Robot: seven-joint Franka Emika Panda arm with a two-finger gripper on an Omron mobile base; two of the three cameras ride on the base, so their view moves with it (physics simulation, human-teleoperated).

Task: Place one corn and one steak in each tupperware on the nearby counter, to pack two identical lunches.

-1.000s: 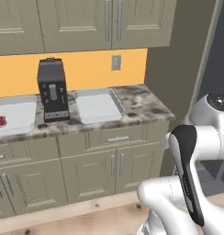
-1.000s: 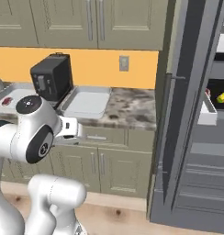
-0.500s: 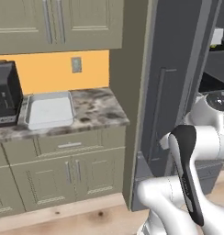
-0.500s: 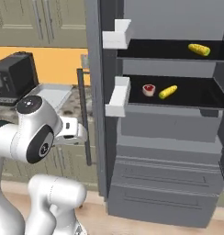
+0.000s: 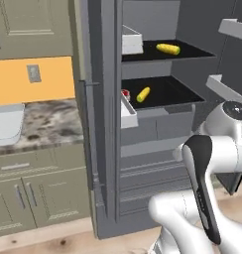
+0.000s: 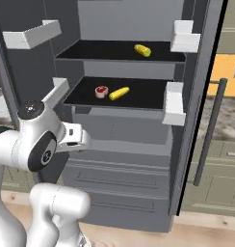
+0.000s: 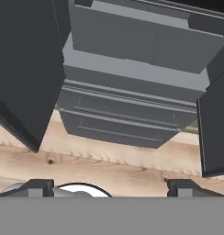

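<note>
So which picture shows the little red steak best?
The right base view: the steak lies in plain sight on the lower black shelf, beside a corn. In the left base view, the white door bin hides most of it.

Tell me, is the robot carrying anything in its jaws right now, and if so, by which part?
Nothing is held. In the hand view the gripper stands open with only floor and the fridge's drawers ahead. Both corn cobs and the steak lie on the fridge shelves.

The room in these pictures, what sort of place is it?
Most likely a home kitchen: an open dark fridge with corn on its black shelves, a stone counter over olive cabinets, and a wood floor.
</note>
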